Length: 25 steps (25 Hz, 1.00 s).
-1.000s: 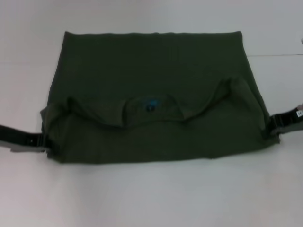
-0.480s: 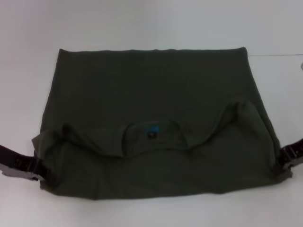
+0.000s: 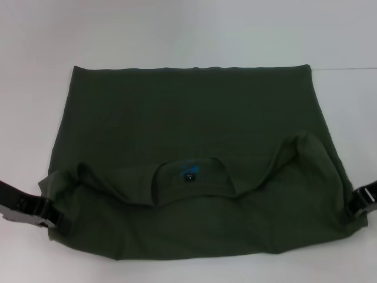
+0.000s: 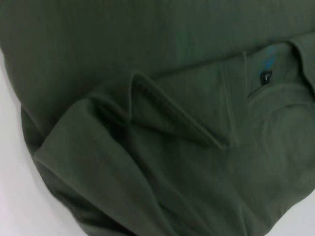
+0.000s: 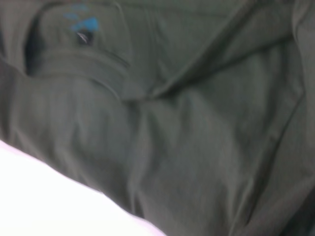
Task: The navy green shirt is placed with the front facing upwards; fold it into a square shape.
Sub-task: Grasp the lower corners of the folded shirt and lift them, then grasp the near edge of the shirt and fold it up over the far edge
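Since the earlier frame the navy green shirt has slid toward 6 o'clock on the white table. The left gripper at 8 o'clock and right gripper at 4 o'clock are clamped on its corners.

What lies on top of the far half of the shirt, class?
Nothing; the folded-over layer of the navy green shirt itself is on the near half, its collar and neck label showing. Left gripper and right gripper are at its near corners. Anything beneath the fold is covered.
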Tool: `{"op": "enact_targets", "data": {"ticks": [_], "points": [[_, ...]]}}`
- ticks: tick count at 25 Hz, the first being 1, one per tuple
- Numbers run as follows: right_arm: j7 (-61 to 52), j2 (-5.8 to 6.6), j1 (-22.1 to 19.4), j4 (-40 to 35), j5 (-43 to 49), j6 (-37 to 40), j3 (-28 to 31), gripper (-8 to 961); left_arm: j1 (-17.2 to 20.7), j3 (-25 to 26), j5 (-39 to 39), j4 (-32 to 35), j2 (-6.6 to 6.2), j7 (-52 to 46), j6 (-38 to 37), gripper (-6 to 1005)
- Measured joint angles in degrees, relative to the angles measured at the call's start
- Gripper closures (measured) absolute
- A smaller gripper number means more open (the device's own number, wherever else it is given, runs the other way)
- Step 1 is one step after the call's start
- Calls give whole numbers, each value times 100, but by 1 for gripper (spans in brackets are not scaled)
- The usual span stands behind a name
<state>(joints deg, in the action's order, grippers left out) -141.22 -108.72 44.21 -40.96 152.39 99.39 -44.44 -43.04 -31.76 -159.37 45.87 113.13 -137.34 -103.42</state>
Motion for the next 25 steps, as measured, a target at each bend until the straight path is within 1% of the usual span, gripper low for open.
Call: {"op": "enact_targets", "data": {"ticks": [1,4,5,6,11,14,17,19,25], "points": [[0,0,0,0,0,0,0,919,0,44,11,14,-6,9,0,946],[99,60,0,0,-6,42,420,919,-8,260,33,49,-41,79,-16,946],[144,105,-8,0,-11,52,696,919,-15,360,37,51,-62,115,-25,945],[144,105,-8,0,-11,52,696,919,-21,448,39,60,-80,142,-29,945],[208,252,-58,1,-32,-23,1489,919,-20,979,42,126,-186,318,-36,944],[223,323,-104,0,-135,-175,1795,918,-12,1235,50,159,-226,386,-36,944],[218,347,-181,1,-427,-401,1888,918,25,1647,253,191,-295,482,12,943],[191,351,-229,1,-690,-556,1894,918,43,1807,413,192,-315,519,52,943],[162,351,-338,39,-1352,-981,1912,918,117,1911,973,164,-326,533,359,942]]}}
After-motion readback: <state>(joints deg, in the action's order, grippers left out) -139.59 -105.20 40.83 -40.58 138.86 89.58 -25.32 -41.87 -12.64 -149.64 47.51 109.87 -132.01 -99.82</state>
